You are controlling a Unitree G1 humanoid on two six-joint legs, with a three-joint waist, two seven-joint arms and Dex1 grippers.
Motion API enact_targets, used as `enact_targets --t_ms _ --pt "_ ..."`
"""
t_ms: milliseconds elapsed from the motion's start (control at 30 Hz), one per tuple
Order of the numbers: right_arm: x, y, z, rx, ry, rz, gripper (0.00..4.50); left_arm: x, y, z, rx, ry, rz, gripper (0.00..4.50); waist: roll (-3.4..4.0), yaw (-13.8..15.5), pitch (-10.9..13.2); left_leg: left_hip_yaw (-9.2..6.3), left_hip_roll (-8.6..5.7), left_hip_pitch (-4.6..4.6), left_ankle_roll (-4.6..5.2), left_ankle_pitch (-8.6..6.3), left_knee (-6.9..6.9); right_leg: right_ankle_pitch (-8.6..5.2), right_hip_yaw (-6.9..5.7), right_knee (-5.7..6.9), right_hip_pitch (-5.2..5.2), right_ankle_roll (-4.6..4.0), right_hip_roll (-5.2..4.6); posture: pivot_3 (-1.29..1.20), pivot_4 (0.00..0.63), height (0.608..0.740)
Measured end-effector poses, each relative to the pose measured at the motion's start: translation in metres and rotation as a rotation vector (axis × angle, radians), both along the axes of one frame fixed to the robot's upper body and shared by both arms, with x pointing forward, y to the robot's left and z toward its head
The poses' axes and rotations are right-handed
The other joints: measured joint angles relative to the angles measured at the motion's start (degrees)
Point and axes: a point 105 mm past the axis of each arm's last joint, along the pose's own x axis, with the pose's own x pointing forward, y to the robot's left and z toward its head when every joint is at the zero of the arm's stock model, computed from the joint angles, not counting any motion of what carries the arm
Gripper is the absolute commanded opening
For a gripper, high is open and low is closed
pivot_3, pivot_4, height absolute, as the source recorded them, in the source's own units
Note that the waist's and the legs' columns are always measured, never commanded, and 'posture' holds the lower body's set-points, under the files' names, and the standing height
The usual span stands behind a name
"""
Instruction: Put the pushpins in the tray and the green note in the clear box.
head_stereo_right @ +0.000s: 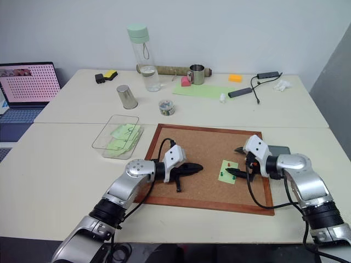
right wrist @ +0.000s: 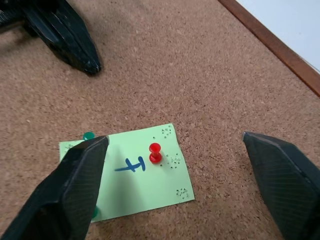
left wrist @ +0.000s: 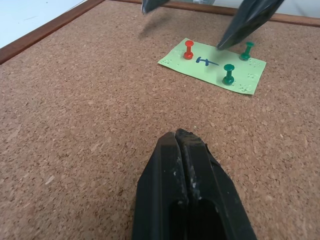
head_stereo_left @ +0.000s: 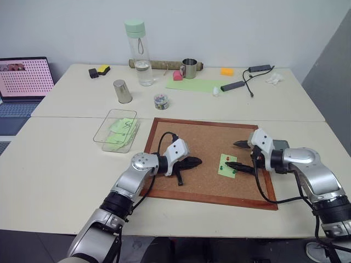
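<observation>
An office or lab workroom with plain furnishing: two pale tables (head_stereo_left: 66, 164) pushed together against a bare white wall (head_stereo_left: 219, 27). On them lie desk things: an open laptop (head_stereo_left: 24, 82), a corkboard (head_stereo_left: 181, 137), a jar of pins (head_stereo_left: 161, 101), a water bottle (head_stereo_left: 140, 52), a metal mug (head_stereo_left: 189, 68), a cable (head_stereo_left: 249, 82) and erasers (head_stereo_left: 103, 69).

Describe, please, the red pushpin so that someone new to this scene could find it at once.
Find the wood-framed corkboard lying flat on the table. Toward its right side a small light-green note is pinned down. The red pushpin stands in one end of it beside a blue handwritten mark; the other pins in that note are green.
</observation>
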Motion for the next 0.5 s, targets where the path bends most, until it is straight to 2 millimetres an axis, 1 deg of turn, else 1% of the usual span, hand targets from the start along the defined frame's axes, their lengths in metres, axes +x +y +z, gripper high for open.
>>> enact_targets --t_ms 300,367,400,500 --pt "0.0052 0.0035 -0.0095 -0.001 0.003 0.004 1.64 -0.0005 0.0009 -0.0006 0.002 -0.001 0.006 0.00 0.02 -0.03 -0.01 0.00 0.00 0.01 0.00 0.00 0.00 0.00 0.00 0.01 0.00 0.00 0.00 0.00 0.150 0.740" --pt "0.0041 0.0049 -0.0097 0.000 0.004 0.018 1.33 -0.0011 0.0016 -0.0007 -0.001 -0.001 0.011 0.00 0.02 -0.04 -0.01 0.00 0.00 0.02 0.00 0.00 -0.01 0.00 0.00 0.01 0.00 0.00 0.00 0.00 0.150 0.740" --pt "0.0031 0.0055 -0.0101 0.000 0.007 0.028 1.04 -0.0017 0.0019 -0.0008 -0.003 -0.001 0.013 0.00 0.02 -0.04 -0.01 0.00 0.00 0.02 0.00 0.00 -0.01 0.00 0.00 0.01 0.00 0.00 0.00 0.00 0.150 0.740" --pt "0.0016 0.0073 -0.0109 0.000 0.011 0.044 0.50 -0.0023 0.0020 -0.0011 -0.004 0.000 0.015 0.00 0.02 -0.04 -0.01 -0.01 0.00 0.02 0.00 0.00 0.00 0.00 0.00 0.01 0.00 0.00 0.00 0.00 0.150 0.740"
